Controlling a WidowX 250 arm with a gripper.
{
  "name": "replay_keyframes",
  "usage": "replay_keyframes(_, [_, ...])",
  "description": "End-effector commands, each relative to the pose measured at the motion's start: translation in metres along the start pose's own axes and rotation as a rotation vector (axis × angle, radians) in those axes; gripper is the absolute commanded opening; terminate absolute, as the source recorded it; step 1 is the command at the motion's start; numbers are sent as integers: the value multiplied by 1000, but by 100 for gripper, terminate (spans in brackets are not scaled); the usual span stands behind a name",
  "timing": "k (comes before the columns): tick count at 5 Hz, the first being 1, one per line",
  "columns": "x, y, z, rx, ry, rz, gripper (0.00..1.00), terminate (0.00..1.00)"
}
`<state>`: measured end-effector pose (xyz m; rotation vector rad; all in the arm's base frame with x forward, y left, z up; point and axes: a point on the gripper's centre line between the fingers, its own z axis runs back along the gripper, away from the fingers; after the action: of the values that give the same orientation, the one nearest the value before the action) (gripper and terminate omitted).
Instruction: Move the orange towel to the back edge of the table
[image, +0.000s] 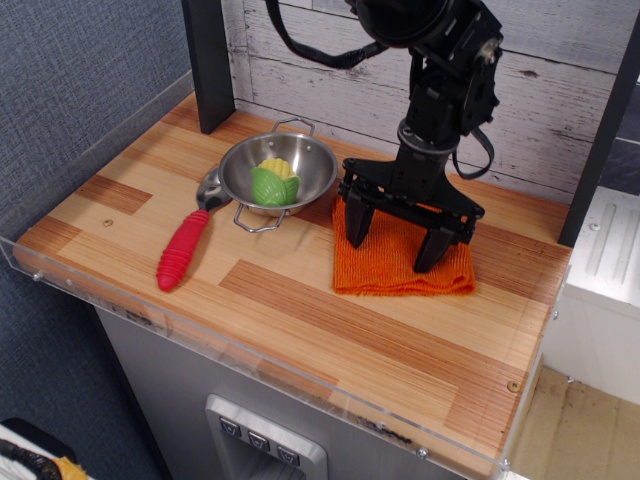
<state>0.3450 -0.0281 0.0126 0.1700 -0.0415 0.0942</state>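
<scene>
- Only view, from the front and above: a rectangular wooden butcher-block table (300, 320) of light and reddish-brown striped planks, rimmed with clear acrylic, stands against a whitewashed plank wall (560, 90).
- Folded, ribbed bright-orange towel (395, 268) lies flat on the right half of the table, towards the back, just right of the bowl. A strip of bare wood shows between its rear edge and the wall.
- Black robot gripper (395, 235) comes down from above onto the towel. Jaws spread wide, one fingertip (355, 232) pressing the towel's left part, the other near its right part. Both tips rest on the cloth; no fold of it is pinched between them.
- Round stainless-steel bowl with wire handles (278, 172) sits at centre-left, holding a yellow and green toy corn cob (272, 182).
- Spoon with a ribbed red handle (184, 248) lies in front and to the left of the bowl, its metal head touching or tucked under the bowl's rim.
- Dark upright post (210, 60) stands at the back left corner.
</scene>
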Motion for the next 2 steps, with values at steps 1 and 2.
replay_keyframes(1, [26,-6,-15,-10,-2,-4,100,0])
replay_keyframes(2, [39,-17,-22,-25,0,-23,100,0])
